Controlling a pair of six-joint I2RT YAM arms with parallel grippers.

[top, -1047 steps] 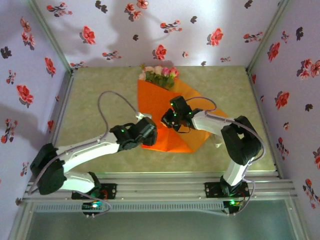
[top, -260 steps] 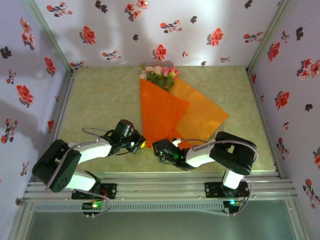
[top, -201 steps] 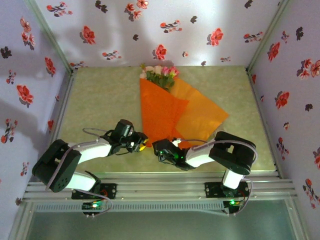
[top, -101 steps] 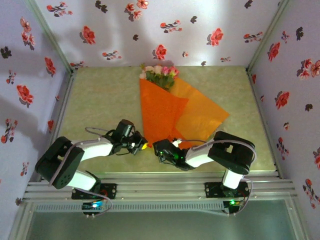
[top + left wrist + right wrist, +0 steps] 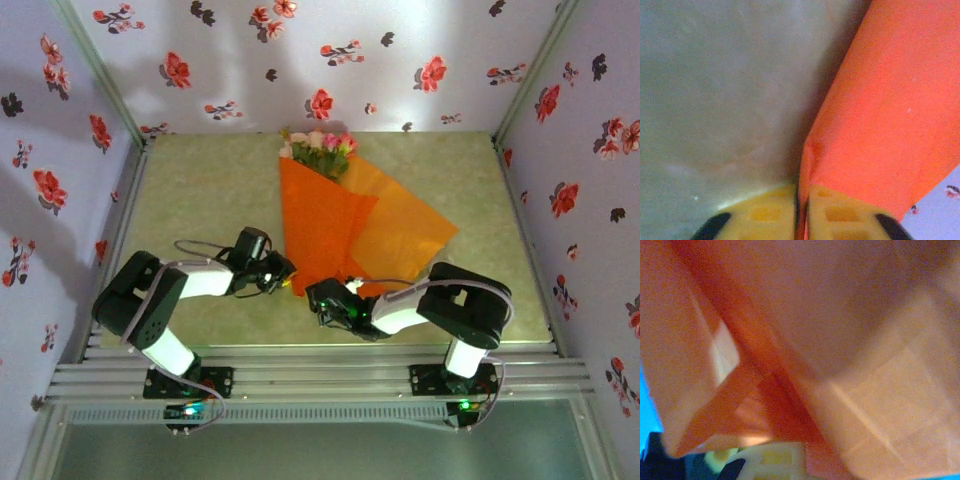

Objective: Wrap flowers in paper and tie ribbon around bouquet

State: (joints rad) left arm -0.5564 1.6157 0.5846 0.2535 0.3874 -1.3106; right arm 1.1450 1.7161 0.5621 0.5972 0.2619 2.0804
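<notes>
Top external: paper sits mid-frame, half folded over the flowers, right flap flat. My left gripper and right gripper both pinch its lower tip (ribbon not tied yet, I reckon).

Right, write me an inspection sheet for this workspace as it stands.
Surface: pale green mottled tabletop, flat.
Job's things: thin bright orange paper sheet, one side folded over the green-stemmed roses; pink and cream blooms poke out at the far end.
Clutter: nothing seen.
Grippers: left gripper shut, yellow pads pinching the paper's near left edge; right gripper shut on the paper's near tip.
Cables: grey cable loops over the left arm; another runs along the right arm.
Surroundings: lilac walls with red flower prints; metal rail at the near edge.
</notes>
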